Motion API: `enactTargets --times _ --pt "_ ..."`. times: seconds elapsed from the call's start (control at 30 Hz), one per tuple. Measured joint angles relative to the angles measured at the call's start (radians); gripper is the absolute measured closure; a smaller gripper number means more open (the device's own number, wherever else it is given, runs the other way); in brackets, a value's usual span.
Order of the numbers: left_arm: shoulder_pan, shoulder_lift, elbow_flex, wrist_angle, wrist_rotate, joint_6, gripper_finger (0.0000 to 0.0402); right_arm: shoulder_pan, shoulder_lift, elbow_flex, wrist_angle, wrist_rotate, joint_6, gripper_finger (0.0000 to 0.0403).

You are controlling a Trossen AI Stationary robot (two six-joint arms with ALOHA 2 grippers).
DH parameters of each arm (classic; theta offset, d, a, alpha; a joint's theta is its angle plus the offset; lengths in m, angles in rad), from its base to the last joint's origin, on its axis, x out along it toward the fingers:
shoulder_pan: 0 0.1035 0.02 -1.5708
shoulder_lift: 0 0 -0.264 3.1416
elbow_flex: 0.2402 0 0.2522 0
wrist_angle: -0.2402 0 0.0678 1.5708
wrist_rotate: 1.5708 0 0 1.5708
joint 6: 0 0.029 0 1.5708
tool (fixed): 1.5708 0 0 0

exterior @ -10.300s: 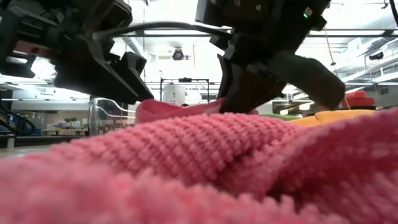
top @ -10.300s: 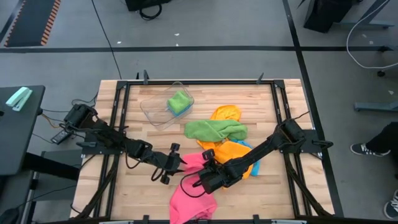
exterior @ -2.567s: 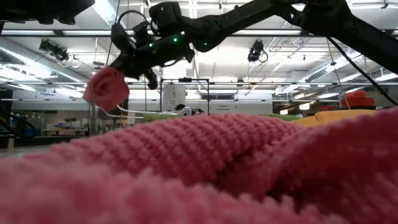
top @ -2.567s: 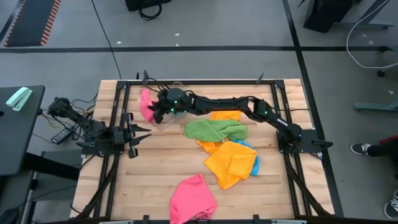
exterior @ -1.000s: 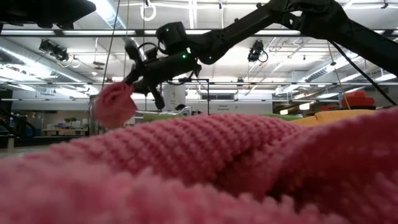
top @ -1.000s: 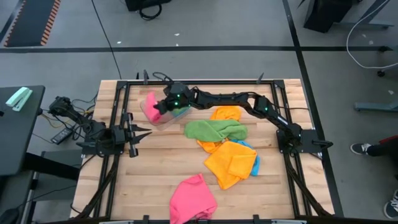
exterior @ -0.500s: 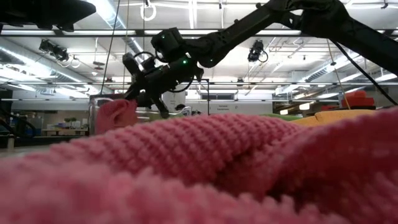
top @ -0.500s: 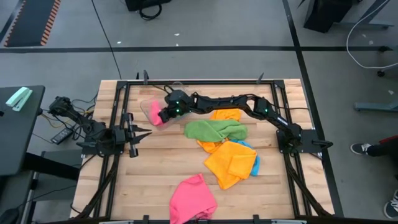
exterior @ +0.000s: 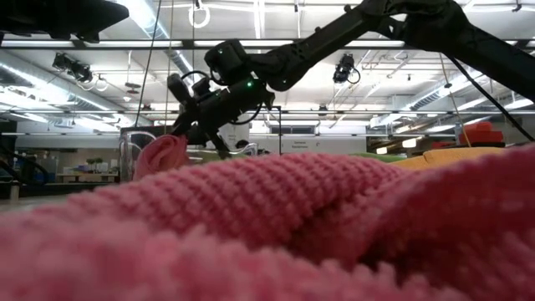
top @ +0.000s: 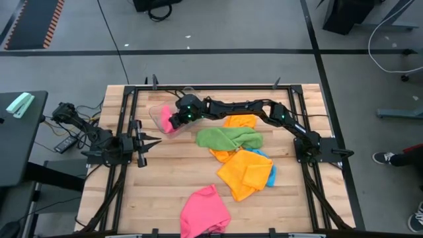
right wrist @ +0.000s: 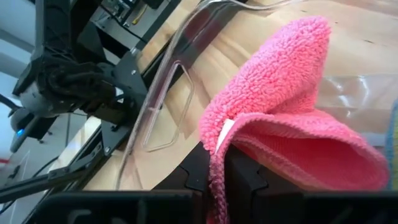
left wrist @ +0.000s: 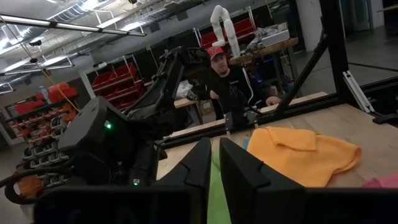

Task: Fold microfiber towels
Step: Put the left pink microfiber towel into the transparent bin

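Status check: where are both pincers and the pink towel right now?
Right pincer shut on folded pink towel, low at clear tub. Left pincer shut, empty, parked at table's left edge. Green towel nearby, clear of the drop.

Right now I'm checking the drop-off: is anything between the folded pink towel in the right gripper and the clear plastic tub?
Nothing visible. The right gripper holds the folded pink microfiber towel directly over the clear plastic tub.

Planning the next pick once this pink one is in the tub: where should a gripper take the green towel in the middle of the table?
Judging from above, take the green towel at its right end, where it bunches into a raised fold. Come straight down: the orange towel touches its far edge and another orange towel its near edge, crowding sideways approaches.
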Motion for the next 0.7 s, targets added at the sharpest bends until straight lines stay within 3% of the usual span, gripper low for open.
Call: enactTargets --times 0.37,0.7 --pt "0.000 0.000 0.000 -0.006 0.000 0.000 0.0363 -0.014 0.000 0.001 -0.071 0.004 0.038 0.0313" --pt "0.000 0.000 0.000 -0.009 0.000 0.000 0.0369 -0.013 -0.008 0.001 -0.076 0.040 0.041 0.0211"
